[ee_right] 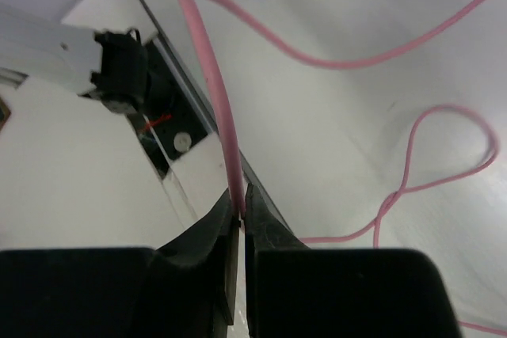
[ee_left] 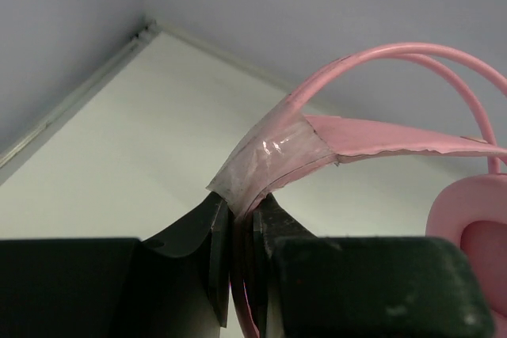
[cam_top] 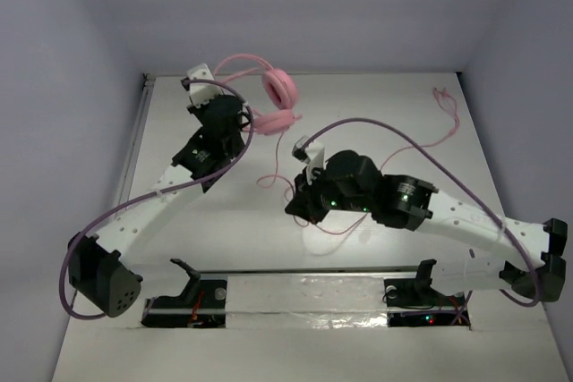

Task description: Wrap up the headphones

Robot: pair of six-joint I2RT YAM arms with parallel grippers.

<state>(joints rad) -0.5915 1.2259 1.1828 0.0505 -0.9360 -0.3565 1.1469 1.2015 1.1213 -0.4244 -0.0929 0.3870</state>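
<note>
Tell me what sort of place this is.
Probably a lab robot workcell: a white tabletop boxed in by plain pale walls, with a white left arm and right arm bolted at its near edge, holding pink over-ear headphones.

Top view looks down from behind, left pincer [ee_left: 242,215] close-up, right pincer [ee_right: 242,208] close-up

A white table [cam_top: 367,96] stands between pale grey walls [cam_top: 340,6]; a thin metal strip [cam_top: 132,145] runs along its left edge; a glossy white panel [cam_top: 304,291] lies at the near edge.
</note>
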